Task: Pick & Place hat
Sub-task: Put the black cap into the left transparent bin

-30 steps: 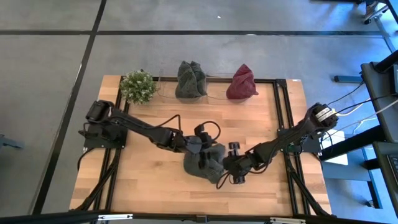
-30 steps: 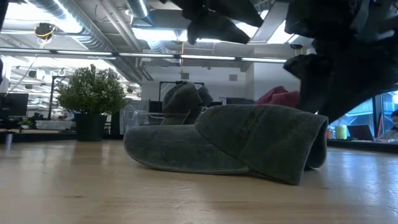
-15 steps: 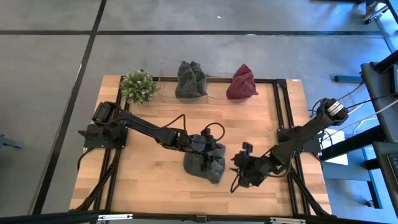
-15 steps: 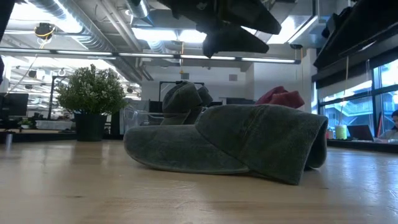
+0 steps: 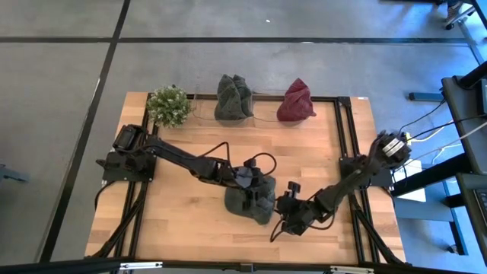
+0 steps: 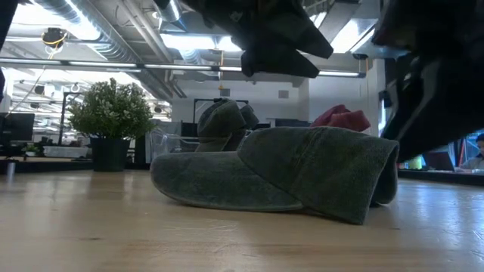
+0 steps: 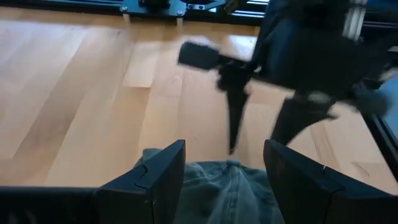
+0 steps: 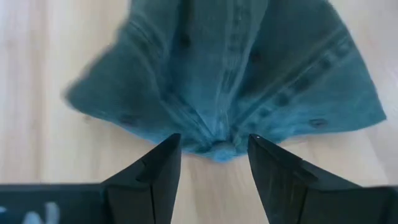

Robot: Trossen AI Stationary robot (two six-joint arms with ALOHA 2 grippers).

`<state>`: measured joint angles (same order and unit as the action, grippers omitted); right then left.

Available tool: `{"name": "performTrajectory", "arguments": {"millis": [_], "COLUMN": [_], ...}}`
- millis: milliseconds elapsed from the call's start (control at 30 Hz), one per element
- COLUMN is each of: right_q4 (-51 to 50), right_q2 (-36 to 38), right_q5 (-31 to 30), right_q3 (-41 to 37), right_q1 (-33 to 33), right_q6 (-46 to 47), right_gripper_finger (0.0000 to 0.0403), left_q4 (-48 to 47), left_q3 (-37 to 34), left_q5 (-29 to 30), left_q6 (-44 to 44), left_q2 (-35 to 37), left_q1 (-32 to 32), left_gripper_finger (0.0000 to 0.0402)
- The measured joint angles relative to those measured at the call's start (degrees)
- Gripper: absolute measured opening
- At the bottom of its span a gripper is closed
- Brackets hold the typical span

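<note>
A dark green cap point(image 5: 251, 202) lies on the wooden table, resting on its brim and folded crown point(image 6: 302, 174). My left gripper point(image 5: 247, 180) hovers open just above it; in the left wrist view the cap point(image 7: 224, 186) shows below the gap between its fingers point(image 7: 224, 149). My right gripper point(image 5: 283, 213) is open beside the cap's right edge, pointing at it. In the right wrist view its fingertips point(image 8: 211, 140) stand on either side of the crown's top button point(image 8: 214, 149), with no touch visible. In the low view both grippers point(image 6: 276, 53) point(image 6: 423, 98) are clear of the cap.
Along the far edge stand a small potted plant point(image 5: 169, 105), a green hat point(image 5: 233, 97) and a red hat point(image 5: 297, 100) on clear stands. Bare wood lies to the left of and in front of the cap. Black frame rails run along the table's sides.
My right gripper drew back from the cap toward the table's right edge and upward, then came back down toward the cap's right side. My left gripper shifted a little to the right over the cap and sank slightly. The cap has stayed where it was.
</note>
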<state>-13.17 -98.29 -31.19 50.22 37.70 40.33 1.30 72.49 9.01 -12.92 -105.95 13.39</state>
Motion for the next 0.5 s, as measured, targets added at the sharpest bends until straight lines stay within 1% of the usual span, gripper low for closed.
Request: {"name": "performTrajectory", "arguments": {"millis": [133,267,400,500], "right_q4": [1.78,3.44,5.15,4.71], "right_q2": [-3.57,-6.58,-8.62,-7.69], "right_q5": [-0.11,3.53,6.29,7.43], "right_q3": [-0.01,0.11,0.39,0.85], "right_q1": [-0.8,-2.81,-4.6,-5.3], "right_q6": [0.05,-0.09,0.04,-1.97], "right_gripper_finger": [0.018,0.0159,0.0126,0.0084], "left_q4": [-1.19,-2.58,-4.21,-5.17], "left_q3": [0.0,0.0,0.0,-0.01], "left_q5": [-0.13,-0.15,-0.16,-0.36], "left_q6": [0.01,0.03,0.07,0.1], "left_q2": [0.0,0.02,0.02,0.02], "left_q1": [0.8,1.54,1.57,1.63], "left_gripper_finger": [0.0212,0.0212,0.0212,0.0212]}}
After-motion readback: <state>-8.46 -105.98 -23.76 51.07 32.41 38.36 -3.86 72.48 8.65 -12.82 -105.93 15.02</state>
